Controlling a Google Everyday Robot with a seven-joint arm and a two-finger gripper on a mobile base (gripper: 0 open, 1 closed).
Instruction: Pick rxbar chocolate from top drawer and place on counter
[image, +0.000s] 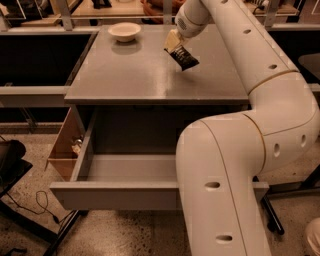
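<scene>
The table (140, 75) is smooth grey and faintly glossy, catching soft reflections. The drawer (115, 192) looks like matt grey metal. Over the table's far right, the pale, plastic-looking tool (175, 46) is releasing the bar (184, 59), whose black wrapper is shiny. The arm (280, 115) is smooth cream plastic, the bowl (124, 31) glazed white, the floor (125, 235) speckled stone.
</scene>
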